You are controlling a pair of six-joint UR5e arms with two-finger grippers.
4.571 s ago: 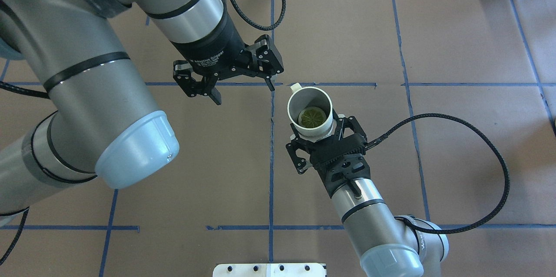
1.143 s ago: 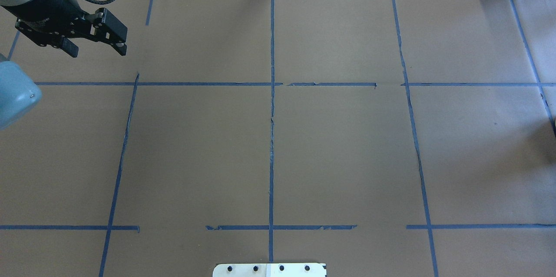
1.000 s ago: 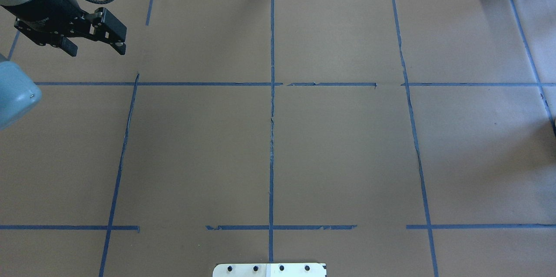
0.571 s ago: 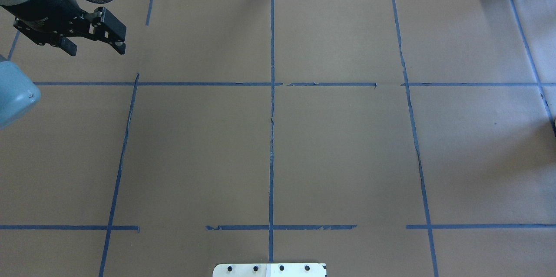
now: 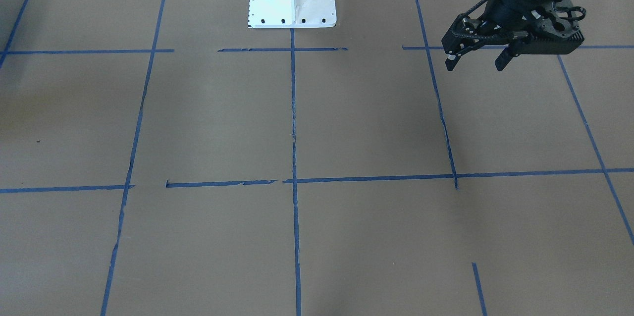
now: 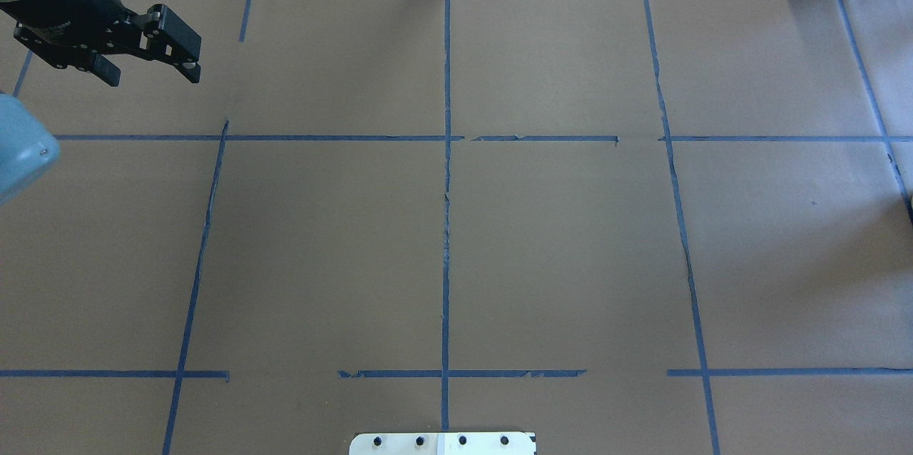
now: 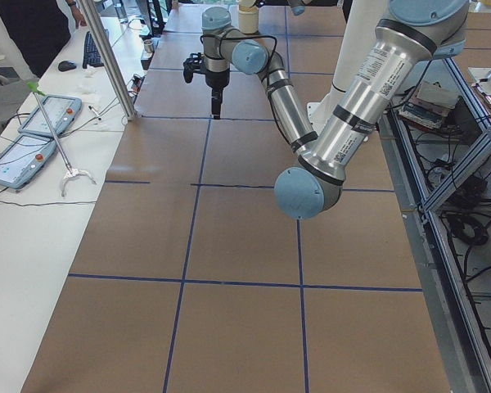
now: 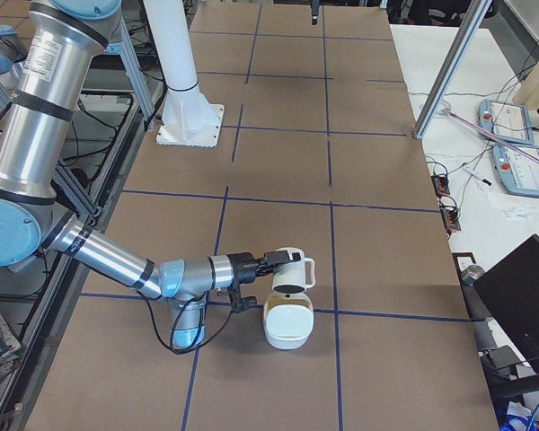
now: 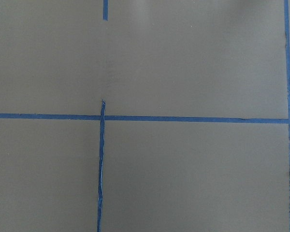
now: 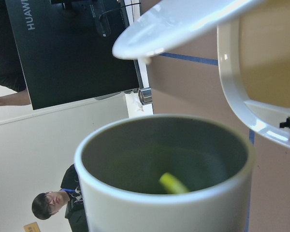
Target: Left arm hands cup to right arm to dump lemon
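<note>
Left gripper (image 5: 474, 64), in the front-facing view, stood with its fingers well apart and nothing between them. It hung above the brown-papered table (image 5: 366, 118) on the robot's left side. You would have found no cup in that view.

Overhead, the same gripper showed spread and empty over the far left of the table. Neither the cup nor the right arm appeared.

From the left end, the left arm (image 7: 335, 123) reached out along the table, its gripper pointing down.

From the right end, the right arm (image 8: 117, 256) lay low and outstretched, with the right gripper (image 8: 271, 262) at the cup (image 8: 296, 266). The cup was off the table, just above a white bin (image 8: 287, 325), its handle on the side away from the arm. Whether the fingers were clamped could not be told from that view.

Your left wrist camera showed only paper and blue tape (image 9: 101, 164).

Your right wrist camera looked into the cup's mouth. It showed a glossy white rim, a grey inside, and the yellow-green lemon (image 10: 175, 184) lying low within. The bin's rim was close beyond.

Judgement: the hand-over appeared complete and the dump was in hand, with the lemon not yet out. The next move called for tipping the mouth further down while keeping it over the bin.
</note>
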